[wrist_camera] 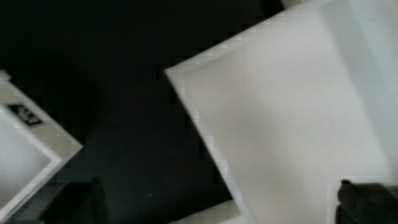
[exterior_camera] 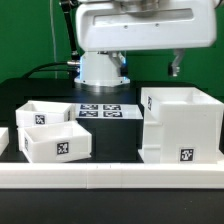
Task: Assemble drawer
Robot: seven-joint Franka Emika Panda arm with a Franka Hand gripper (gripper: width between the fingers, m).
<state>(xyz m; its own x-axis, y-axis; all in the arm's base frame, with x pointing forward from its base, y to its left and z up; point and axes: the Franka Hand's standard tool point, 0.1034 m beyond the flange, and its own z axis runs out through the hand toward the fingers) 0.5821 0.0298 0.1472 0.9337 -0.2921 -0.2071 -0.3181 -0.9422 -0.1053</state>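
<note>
The drawer's tall hollow box shell [exterior_camera: 181, 125] stands upright on the black table at the exterior view's right, a tag on its front. Two small open-top trays [exterior_camera: 40, 117] [exterior_camera: 56, 141] stand one behind the other at the exterior view's left, each with a tag. My gripper [exterior_camera: 175, 66] hangs above the shell's back edge, apart from it. In the wrist view the gripper [wrist_camera: 217, 204] is open and empty, with its dark fingertips [wrist_camera: 71, 200] far apart. The blurred white shell [wrist_camera: 302, 110] lies below it, and a tray corner [wrist_camera: 25, 150] shows at the edge.
The marker board [exterior_camera: 101, 110] lies flat beside the trays, in front of the arm's base [exterior_camera: 100, 68]. A long low white rail [exterior_camera: 110, 176] runs along the table's front edge. Black cables trail at the back left.
</note>
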